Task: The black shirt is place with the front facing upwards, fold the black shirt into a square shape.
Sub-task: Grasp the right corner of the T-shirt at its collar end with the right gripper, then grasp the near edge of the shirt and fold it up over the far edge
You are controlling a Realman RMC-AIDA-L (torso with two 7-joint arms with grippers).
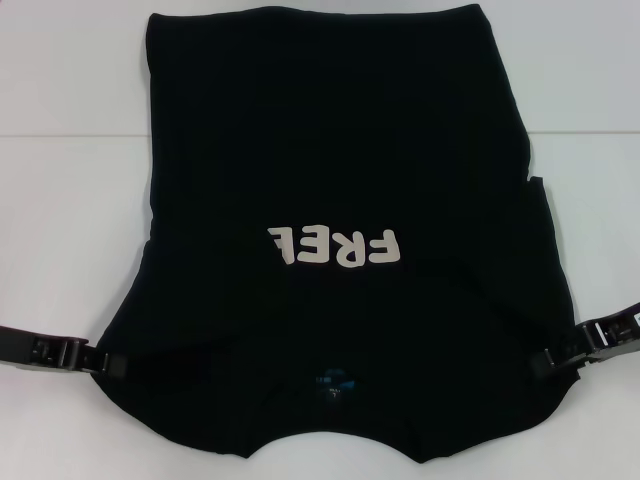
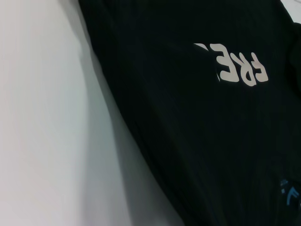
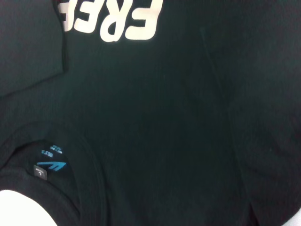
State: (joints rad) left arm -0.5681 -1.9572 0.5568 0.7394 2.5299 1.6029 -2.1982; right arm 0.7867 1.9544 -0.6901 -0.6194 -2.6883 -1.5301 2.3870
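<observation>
A: How did the black short-sleeved fabric shirt [image 1: 330,190] lie?
B: Flat on the white bench [image 1: 70,200], pale "FREE" letters [image 1: 335,246] up, blue neck label [image 1: 335,382] nearest the robot.
A: And the grippers?
B: Left gripper [image 1: 110,364] at the left edge, right gripper [image 1: 545,360] at the right edge; I couldn't tell how their jaws stood.

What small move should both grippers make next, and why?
Probably lift both edges slightly and carry them toward the far hem. The left gripper and right gripper sit at the black shirt's near edges, sides already folded in.
</observation>
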